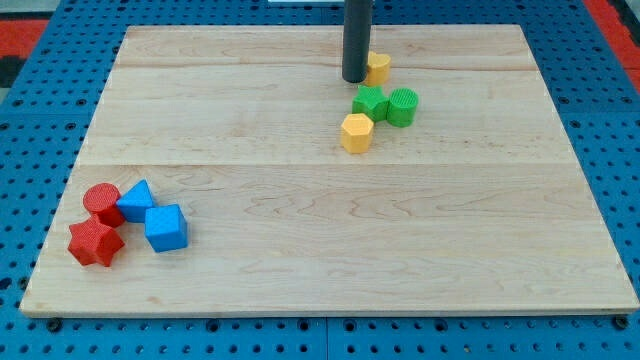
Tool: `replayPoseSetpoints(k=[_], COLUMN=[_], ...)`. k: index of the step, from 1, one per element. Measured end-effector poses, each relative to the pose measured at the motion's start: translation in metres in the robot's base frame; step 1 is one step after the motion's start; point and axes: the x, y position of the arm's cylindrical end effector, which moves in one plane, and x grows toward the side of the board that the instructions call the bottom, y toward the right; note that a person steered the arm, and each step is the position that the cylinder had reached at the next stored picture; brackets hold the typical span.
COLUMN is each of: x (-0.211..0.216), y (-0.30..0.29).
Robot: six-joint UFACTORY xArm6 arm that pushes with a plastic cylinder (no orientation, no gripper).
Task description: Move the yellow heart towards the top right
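One view: the camera view, looking down on a wooden board (330, 230) over a blue pegboard.
Tip: my tip (354, 79) sits in the upper middle of the frame, touching or just beside the left edge of the yellow heart.
Tool state: a plain rod with no jaws, so nothing spreads, presses together or pinches; it can only shove.
Yellow heart: the yellow heart (378, 68) lies upper centre-right, partly hidden behind the rod, so its shape is hard to confirm.
Neighbours: green star (369, 102) and green cylinder (402, 106) just below the heart; yellow hexagon (356, 132) below those.
Far group: red cylinder (101, 201), red star (95, 243), blue triangle (135, 201) and blue cube (165, 228) at lower left, well apart.
Step in hand: push from the heart's left and slightly below, so it slides rightward and up.
Doing it well: I judge a slow, centred push best, kept clear of the green star; off-centre contact may spin the heart aside.
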Motion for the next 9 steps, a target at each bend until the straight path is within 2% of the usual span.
replayPoseSetpoints(k=[2,6,9], x=[-0.031,-0.029,-0.025], y=[0.034,0.145,0.17])
